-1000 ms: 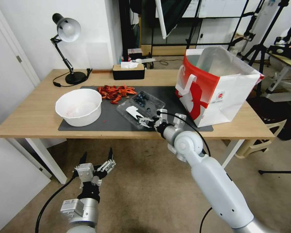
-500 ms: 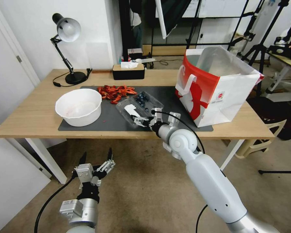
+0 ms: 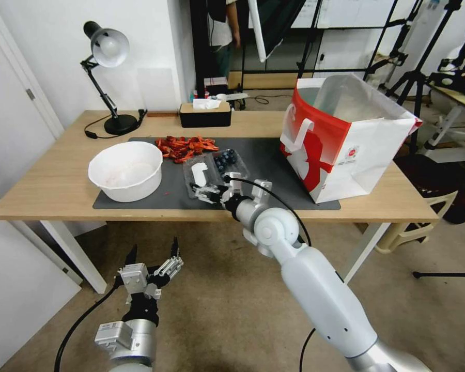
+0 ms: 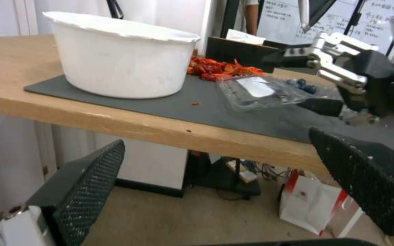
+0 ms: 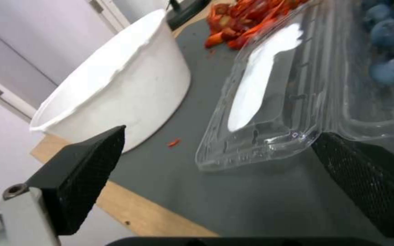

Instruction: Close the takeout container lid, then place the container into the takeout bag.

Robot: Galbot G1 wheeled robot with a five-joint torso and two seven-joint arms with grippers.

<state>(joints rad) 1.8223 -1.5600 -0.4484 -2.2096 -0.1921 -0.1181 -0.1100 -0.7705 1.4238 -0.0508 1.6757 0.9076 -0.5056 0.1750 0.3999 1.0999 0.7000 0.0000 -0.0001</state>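
right claw (image 3: 204, 192) spread apart at the open lid (image 3: 198, 173) of the takeout container (image 3: 230, 163).

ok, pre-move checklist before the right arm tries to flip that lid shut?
1. Lid lies open beside the berry half, label up: ok.
2. Right gripper open at the lid's near edge: ok.
3. Finger under the lid rim: cannot tell.
4. White bowl stands close to the takeout container, and the lid swings away from it: ok.
5. Takeout bag upright, mouth open: ok.
6. Left gripper open, parked below the table edge: ok.
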